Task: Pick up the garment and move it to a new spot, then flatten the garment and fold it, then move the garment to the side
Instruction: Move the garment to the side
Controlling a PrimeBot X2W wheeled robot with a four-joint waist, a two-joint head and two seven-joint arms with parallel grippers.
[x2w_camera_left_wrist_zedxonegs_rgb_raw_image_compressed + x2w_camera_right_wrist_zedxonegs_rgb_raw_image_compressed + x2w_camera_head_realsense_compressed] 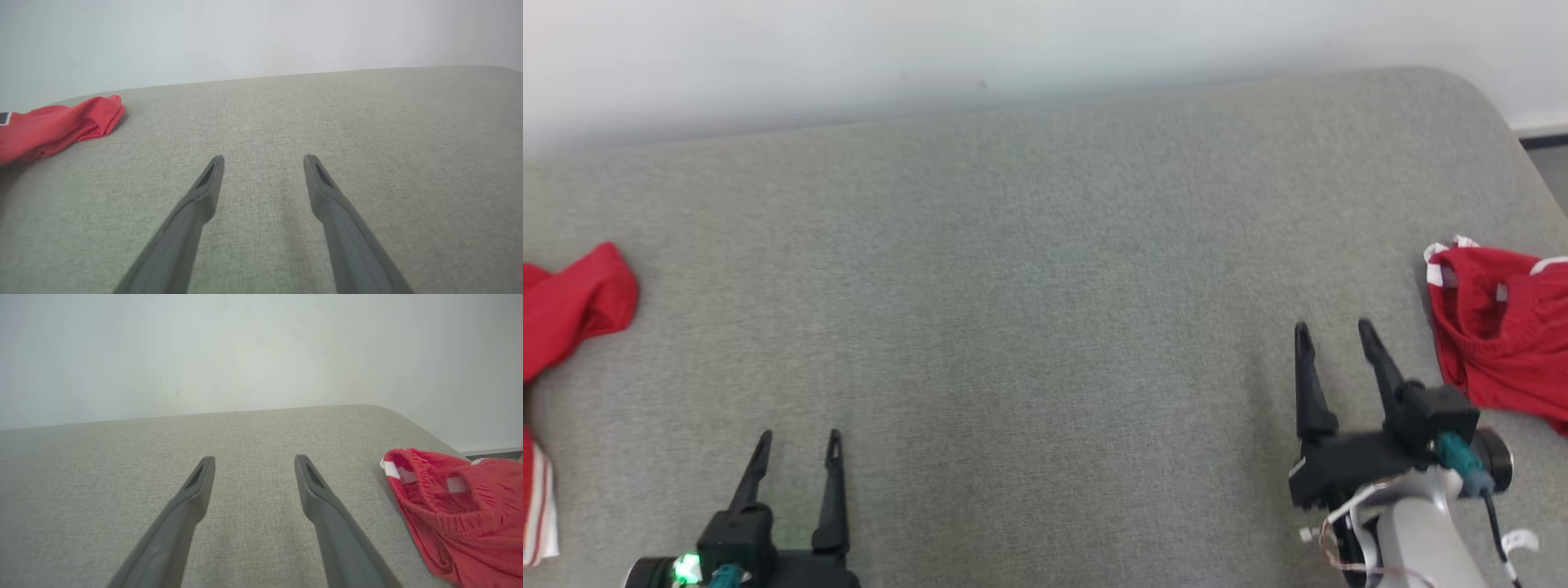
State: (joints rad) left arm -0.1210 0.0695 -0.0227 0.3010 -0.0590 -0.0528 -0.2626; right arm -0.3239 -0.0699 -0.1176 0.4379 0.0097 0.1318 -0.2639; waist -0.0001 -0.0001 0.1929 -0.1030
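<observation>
Grey fabric surface (1045, 245) bears red cloth (572, 302) left, red shorts (1503, 343) right.

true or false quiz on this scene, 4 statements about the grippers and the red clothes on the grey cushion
1. The right gripper is shut on the red garment with white trim. False: it is open and empty; the garment lies to its right, clear of its fingers.
2. The left gripper is open with nothing between its fingers. True.
3. The cloth at the cushion's left edge is blue. False: the cloth at the left edge is red.
4. The red garment with white trim lies near the rounded right end of the grey cushion. True.
</observation>
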